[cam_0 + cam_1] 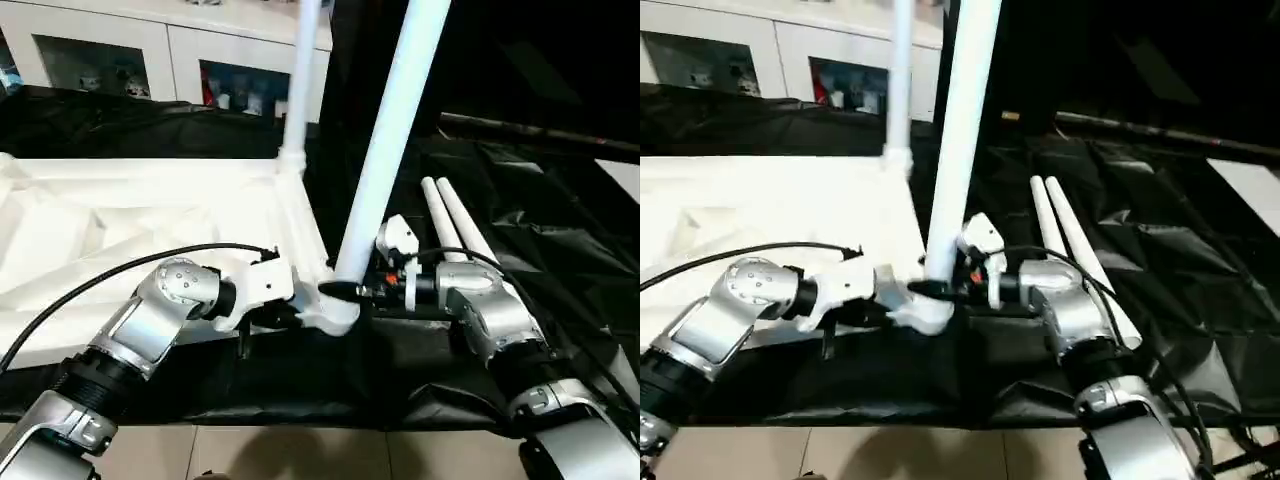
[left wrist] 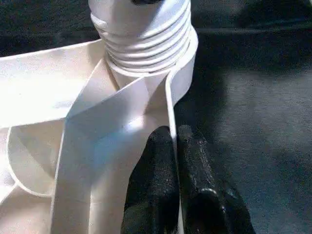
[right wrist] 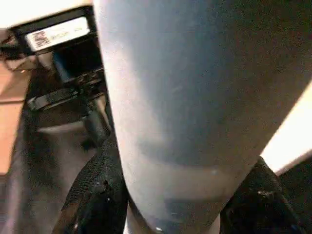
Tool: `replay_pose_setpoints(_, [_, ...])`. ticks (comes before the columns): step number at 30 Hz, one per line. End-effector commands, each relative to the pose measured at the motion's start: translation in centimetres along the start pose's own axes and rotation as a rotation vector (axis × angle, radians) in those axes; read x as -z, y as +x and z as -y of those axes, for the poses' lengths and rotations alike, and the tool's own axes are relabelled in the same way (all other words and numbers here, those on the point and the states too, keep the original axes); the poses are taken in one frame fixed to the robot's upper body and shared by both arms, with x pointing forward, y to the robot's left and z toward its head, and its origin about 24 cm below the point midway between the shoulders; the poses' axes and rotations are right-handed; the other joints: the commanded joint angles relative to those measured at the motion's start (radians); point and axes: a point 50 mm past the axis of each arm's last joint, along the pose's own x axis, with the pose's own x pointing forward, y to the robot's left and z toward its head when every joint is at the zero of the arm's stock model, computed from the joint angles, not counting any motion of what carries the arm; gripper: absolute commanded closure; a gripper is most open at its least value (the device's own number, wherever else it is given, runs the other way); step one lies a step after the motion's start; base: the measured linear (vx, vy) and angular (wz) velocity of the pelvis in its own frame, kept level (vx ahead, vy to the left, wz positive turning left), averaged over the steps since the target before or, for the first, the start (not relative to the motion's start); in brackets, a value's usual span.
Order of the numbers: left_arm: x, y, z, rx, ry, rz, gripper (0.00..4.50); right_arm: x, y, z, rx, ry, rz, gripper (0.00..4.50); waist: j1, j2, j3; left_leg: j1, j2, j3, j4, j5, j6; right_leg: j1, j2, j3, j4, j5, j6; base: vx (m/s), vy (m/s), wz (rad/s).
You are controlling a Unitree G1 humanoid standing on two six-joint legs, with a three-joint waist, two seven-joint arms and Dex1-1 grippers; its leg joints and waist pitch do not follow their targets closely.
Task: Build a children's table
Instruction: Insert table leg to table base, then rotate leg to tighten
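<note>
Left eye view, from the left: the white table top (image 1: 120, 235) lies upside down on the black-draped bench (image 1: 560, 250), ribbed underside up, its near right corner socket (image 1: 338, 310) at the bench's front. The left gripper (image 1: 290, 300) reaches in level from the left; in the left wrist view its fingers (image 2: 161, 180) are pressed together on the thin rim of the top just beside the threaded socket. One leg (image 1: 302, 80) stands upright in the far corner socket. A second leg (image 1: 390, 140) rises from the near socket, long axis leaning up and to the right (not vertical). The right gripper (image 1: 352, 290) has its fingers (image 3: 97, 195) clamped around this leg's base. Two spare legs (image 1: 455, 225) lie side by side on the bench, pointing away from the robot.
</note>
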Motion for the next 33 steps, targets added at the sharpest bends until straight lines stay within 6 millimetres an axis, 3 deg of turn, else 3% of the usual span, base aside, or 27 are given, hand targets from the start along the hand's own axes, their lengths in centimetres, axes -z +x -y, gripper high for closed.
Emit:
replay_pose_setpoints(1, [-2.7, 0.5, 0.8, 0.13, 0.158, 0.085, 4.5, 5.7, -1.0, -1.7, -0.023, 0.104, -0.241, 2.59, -0.008, 0.044, -0.041, 0.01, 0.019, -0.006, -0.083, -0.33, -0.027, 0.029, -0.074, 0.051, -0.092, -0.33, -0.148, 0.0, 0.0, 0.0])
replay_pose_setpoints(4, [-2.4, 0.6, -0.3, 0.039, 0.141, 0.051, 4.5, 5.7, -0.9, -1.8, 0.005, 0.102, -0.206, 2.59, -0.011, 0.037, -0.039, 0.013, 0.017, -0.004, -0.082, -0.359, -0.028, 0.026, -0.07, 0.05, -0.098, -0.351, -0.146, 0.0, 0.0, 0.0])
replay_pose_setpoints(6, [-2.2, 0.6, -1.0, -0.012, 0.129, 0.039, 4.5, 5.8, -0.9, -1.8, 0.032, 0.107, -0.174, 2.59, -0.01, 0.043, -0.037, 0.02, 0.017, -0.005, -0.082, -0.387, -0.03, 0.021, -0.071, 0.05, -0.101, -0.385, -0.143, 0.0, 0.0, 0.0])
replay_pose_setpoints(8, [-2.1, 0.4, -1.2, -0.025, 0.131, 0.029, 4.5, 5.9, -0.9, -1.8, 0.064, 0.107, -0.158, 2.59, -0.011, 0.041, -0.032, 0.027, 0.016, -0.007, -0.081, -0.437, -0.031, 0.014, -0.073, 0.048, -0.112, -0.46, -0.128, 0.0, 0.0, 0.0])
replay_pose_setpoints(10, [-1.9, 0.3, -1.3, -0.028, 0.129, 0.025, 4.5, 6.1, -0.9, -1.8, 0.093, 0.109, -0.147, 2.59, -0.016, 0.042, -0.025, 0.032, 0.013, -0.016, -0.082, -0.497, -0.031, 0.011, -0.08, 0.04, -0.131, -0.618, -0.077, 0.0, 0.0, 0.0])
replay_pose_setpoints(11, [-1.9, 0.3, -1.3, -0.029, 0.128, 0.025, 4.5, 6.2, -0.9, -1.8, 0.102, 0.111, -0.144, 2.59, -0.016, 0.042, -0.025, 0.032, 0.013, -0.016, -0.082, -0.497, -0.031, 0.011, -0.08, 0.04, -0.131, -0.618, -0.077, 0.0, 0.0, 0.0])
replay_pose_setpoints(12, [-1.9, 0.2, -1.3, -0.031, 0.127, 0.026, 4.5, 6.5, -0.9, -1.7, 0.129, 0.118, -0.145, 2.59, -0.019, 0.043, -0.028, 0.038, 0.012, -0.022, -0.082, -0.517, -0.031, 0.012, -0.081, 0.031, -0.141, -0.671, -0.051, 0.0, 0.0, 0.0])
replay_pose_setpoints(15, [-1.8, 0.1, -1.3, -0.033, 0.123, 0.032, 4.5, 7.1, -0.9, -2.1, 0.138, 0.126, -0.15, 2.59, -0.021, 0.045, -0.033, 0.028, 0.017, -0.025, -0.094, -0.484, -0.028, 0.024, -0.081, 0.031, -0.135, -0.591, -0.068, 0.0, 0.0, 0.0])
replay_pose_setpoints(16, [-1.7, 0.1, -1.3, -0.032, 0.124, 0.032, 4.5, 7.1, -0.9, -2.1, 0.139, 0.126, -0.15, 2.59, -0.022, 0.046, -0.03, 0.03, 0.018, -0.023, -0.095, -0.493, -0.028, 0.018, -0.078, 0.034, -0.134, -0.558, -0.084, 0.0, 0.0, 0.0])
replay_pose_setpoints(19, [-1.6, 0.2, -1.3, -0.025, 0.128, 0.028, 4.5, 7.0, -0.9, -2.0, 0.151, 0.122, -0.148, 2.59, -0.023, 0.05, -0.029, 0.035, 0.016, -0.022, -0.094, -0.513, -0.026, 0.015, -0.077, 0.036, -0.134, -0.561, -0.09, 0.0, 0.0, 0.0])
replay_pose_setpoints(24, [-1.4, 0.2, -1.3, -0.014, 0.127, 0.019, 4.5, 6.9, -0.9, -1.5, 0.182, 0.12, -0.155, 2.59, -0.023, 0.046, -0.029, 0.036, 0.015, -0.021, -0.093, -0.512, -0.023, 0.012, -0.079, 0.037, -0.137, -0.577, -0.087, 0.0, 0.0, 0.0])
replay_pose_setpoints(28, [-1.3, 0.3, -1.4, -0.022, 0.097, 0.022, 4.5, 7.3, -0.9, -1.0, 0.259, 0.131, -0.182, 2.59, -0.029, 0.045, -0.024, 0.039, 0.014, -0.023, -0.093, -0.534, -0.027, 0.007, -0.079, 0.031, -0.144, -0.629, -0.07, 0.0, 0.0, 0.0])
replay_pose_setpoints(29, [-1.2, 0.6, -1.9, -0.068, 0.026, 0.026, 4.5, 7.6, -0.8, -0.3, 0.388, 0.156, -0.187, 2.59, -0.033, 0.041, -0.024, 0.04, 0.011, -0.025, -0.09, -0.546, -0.028, 0.006, -0.079, 0.026, -0.151, -0.663, -0.056, 0.0, 0.0, 0.0])
replay_pose_setpoints(30, [-1.2, 0.6, -1.9, -0.076, 0.015, 0.026, 4.5, 7.6, -0.7, -0.3, 0.405, 0.161, -0.186, 2.59, -0.041, 0.046, -0.023, 0.042, 0.01, -0.027, -0.09, -0.553, -0.035, 0.003, -0.08, 0.021, -0.153, -0.681, -0.051, 0.0, 0.0, 0.0])
replay_pose_setpoints(31, [-1.1, 0.9, -2.3, -0.117, -0.03, 0.025, 4.5, 7.7, -0.6, 0.1, 0.481, 0.182, -0.183, 2.59, -0.051, 0.045, -0.022, 0.04, 0.009, -0.033, -0.091, -0.57, -0.039, 0.009, -0.08, 0.008, -0.161, -0.701, -0.038, 0.0, 0.0, 0.0])
replay_pose_setpoints(32, [-1.2, 1.2, -2.6, -0.161, -0.067, 0.026, 4.5, 7.9, -0.5, 0.3, 0.539, 0.202, -0.18, 2.59, -0.056, 0.051, -0.021, 0.038, 0.011, -0.037, -0.093, -0.586, -0.042, 0.014, -0.081, 0.001, -0.16, -0.699, -0.036, -0.065, 0.035, -0.18])
replay_pose_setpoints(33, [-1.0, 1.3, -3.0, -0.212, -0.102, 0.018, 4.5, 7.9, -0.4, 0.5, 0.585, 0.219, -0.177, 2.59, -0.066, 0.061, -0.023, 0.039, 0.018, -0.046, -0.1, -0.626, -0.043, 0.025, -0.083, -0.017, -0.166, -0.661, -0.041, 0.0, 0.0, 0.0])
